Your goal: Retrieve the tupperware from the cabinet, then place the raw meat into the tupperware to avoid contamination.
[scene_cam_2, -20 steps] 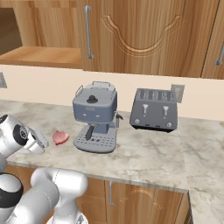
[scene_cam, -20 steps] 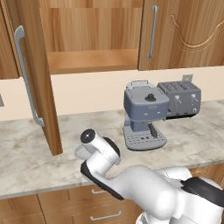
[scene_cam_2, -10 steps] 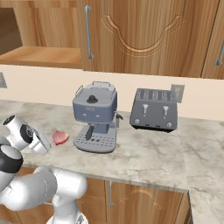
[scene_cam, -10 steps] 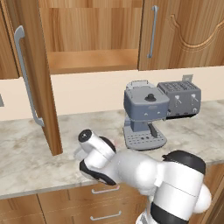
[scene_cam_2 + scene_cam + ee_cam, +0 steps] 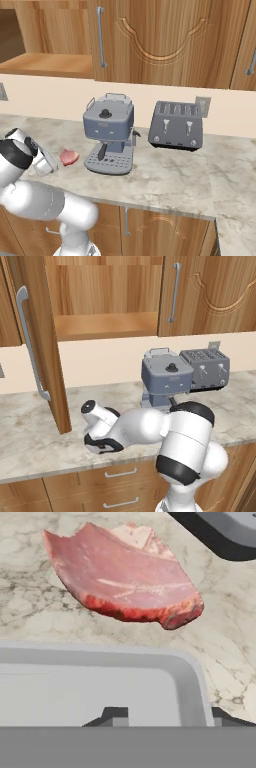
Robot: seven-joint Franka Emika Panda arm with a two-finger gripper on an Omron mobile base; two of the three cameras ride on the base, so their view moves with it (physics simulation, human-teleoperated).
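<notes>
Left base view, change: a second ago the arm was bent low over the counter (image 5: 30,441) with more of the white body near the lower right; now the elbow has swung in front of the coffee machine (image 5: 165,378) and the hand sits a little further left.
Left base view, cabinet: the cabinet (image 5: 105,326) stands open, its door (image 5: 35,341) swung out to the left, and the shelf is bare.
Right base view, meat: the raw meat (image 5: 69,157) lies on the counter just left of the coffee machine, in the same spot as in both earlier frames.
Right base view, tupperware: a pale container, the tupperware (image 5: 44,164), shows just left of the meat, partly behind the arm.
Hand view, tupperware: its corner rim (image 5: 190,677) lies right below the camera, with the meat just beyond it, apart from the rim.
Hand view, gripper: the gripper (image 5: 165,717) shows two dark tips standing apart, on either side of the container wall; whether they press it I cannot tell.
Meaning for task: judging by this, the container is down on the counter and being let go; the meat is not yet inside.
</notes>
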